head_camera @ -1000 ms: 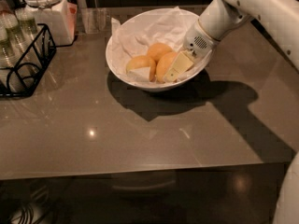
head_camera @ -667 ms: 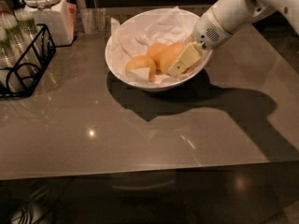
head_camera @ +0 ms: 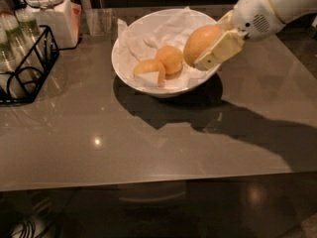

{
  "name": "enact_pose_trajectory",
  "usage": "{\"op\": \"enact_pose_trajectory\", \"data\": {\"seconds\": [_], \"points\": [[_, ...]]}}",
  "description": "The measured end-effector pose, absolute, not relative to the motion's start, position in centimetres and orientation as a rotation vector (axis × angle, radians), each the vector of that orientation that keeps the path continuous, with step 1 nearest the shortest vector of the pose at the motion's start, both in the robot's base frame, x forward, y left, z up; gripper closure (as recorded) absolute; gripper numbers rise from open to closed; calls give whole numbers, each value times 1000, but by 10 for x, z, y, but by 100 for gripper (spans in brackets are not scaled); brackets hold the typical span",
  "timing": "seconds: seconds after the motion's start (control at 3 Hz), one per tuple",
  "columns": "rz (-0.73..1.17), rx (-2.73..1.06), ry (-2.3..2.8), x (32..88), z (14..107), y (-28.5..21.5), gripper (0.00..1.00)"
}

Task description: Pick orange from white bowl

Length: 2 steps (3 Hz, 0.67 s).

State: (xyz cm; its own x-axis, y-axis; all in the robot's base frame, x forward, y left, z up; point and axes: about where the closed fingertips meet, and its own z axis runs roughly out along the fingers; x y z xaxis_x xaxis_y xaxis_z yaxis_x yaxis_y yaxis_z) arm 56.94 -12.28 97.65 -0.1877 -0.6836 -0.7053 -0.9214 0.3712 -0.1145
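Note:
The white bowl (head_camera: pixel 130 68) stands at the back middle of the table, lined with crumpled white paper. My gripper (head_camera: pixel 204 48) reaches in from the upper right and is shut on the orange (head_camera: pixel 199 42), the largest fruit, holding it lifted above the bowl's right rim. One cream finger (head_camera: pixel 219 51) runs along the orange's near side. Two smaller oranges (head_camera: pixel 170 59) (head_camera: pixel 148 69) stay in the bowl on the paper, left of the gripper.
A white lidded jar (head_camera: pixel 49 11) and a clear glass (head_camera: pixel 99 21) stand at the back left. A black wire rack (head_camera: pixel 27 68) with glass bottles sits at the left edge. The grey table (head_camera: pixel 148 148) ends in front at a dark drop.
My gripper has risen up and to the right with the orange, lifting it out from beside the two smaller oranges to above the bowl's right rim.

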Motion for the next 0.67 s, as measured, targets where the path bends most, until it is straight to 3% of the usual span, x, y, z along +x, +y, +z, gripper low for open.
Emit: {"op": "enact_pose_trajectory", "data": {"seconds": [0.67], "points": [[375, -1226, 1912, 503, 1009, -163, 100]]}}
